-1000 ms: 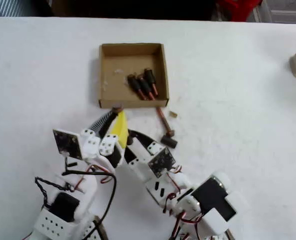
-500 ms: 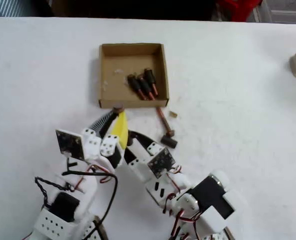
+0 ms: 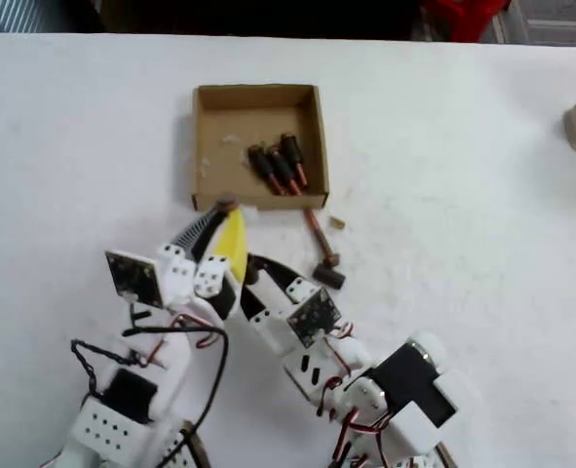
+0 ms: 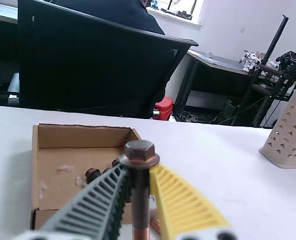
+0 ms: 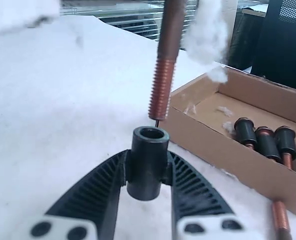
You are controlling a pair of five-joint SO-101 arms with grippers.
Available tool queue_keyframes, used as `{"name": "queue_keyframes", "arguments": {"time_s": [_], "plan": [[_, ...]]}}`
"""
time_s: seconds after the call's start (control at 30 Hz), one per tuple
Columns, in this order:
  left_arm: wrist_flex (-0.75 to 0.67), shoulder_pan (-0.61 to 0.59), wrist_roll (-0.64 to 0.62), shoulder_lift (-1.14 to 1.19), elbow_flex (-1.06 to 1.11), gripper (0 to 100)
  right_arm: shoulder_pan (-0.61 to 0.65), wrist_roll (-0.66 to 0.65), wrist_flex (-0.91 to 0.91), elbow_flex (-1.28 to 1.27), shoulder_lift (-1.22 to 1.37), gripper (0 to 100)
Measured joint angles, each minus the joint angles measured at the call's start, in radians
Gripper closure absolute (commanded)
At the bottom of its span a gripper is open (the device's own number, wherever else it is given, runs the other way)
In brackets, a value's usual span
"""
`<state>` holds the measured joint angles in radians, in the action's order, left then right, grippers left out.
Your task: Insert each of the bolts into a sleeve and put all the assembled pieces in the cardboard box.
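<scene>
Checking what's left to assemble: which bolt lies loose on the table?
The bare bolt on the table beside a near corner of the cardboard box. Three sleeved bolts sit inside the box; another bolt stands gripped in the left end effector.

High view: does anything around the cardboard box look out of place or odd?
Yes. A bolt lies loose on the table just outside a corner of the cardboard box, with a black sleeve at its head end. A small tan scrap sits beside it, and white fluff litters the box floor.
</scene>
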<state>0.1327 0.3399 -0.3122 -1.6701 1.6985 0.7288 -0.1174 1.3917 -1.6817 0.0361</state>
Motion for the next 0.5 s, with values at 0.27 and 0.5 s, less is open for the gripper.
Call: {"name": "queue_keyframes", "arguments": {"time_s": [0.27, 0.5], "plan": [[-0.166, 0.000, 0.000, 0.187, 0.005, 98, 0.000, 0.000, 0.000, 0.000, 0.000, 98.2], [-0.041, 0.000, -0.023, 0.084, 0.006, 98, 0.003, 0.000, 0.000, 0.000, 0.002, 98.2]]}}
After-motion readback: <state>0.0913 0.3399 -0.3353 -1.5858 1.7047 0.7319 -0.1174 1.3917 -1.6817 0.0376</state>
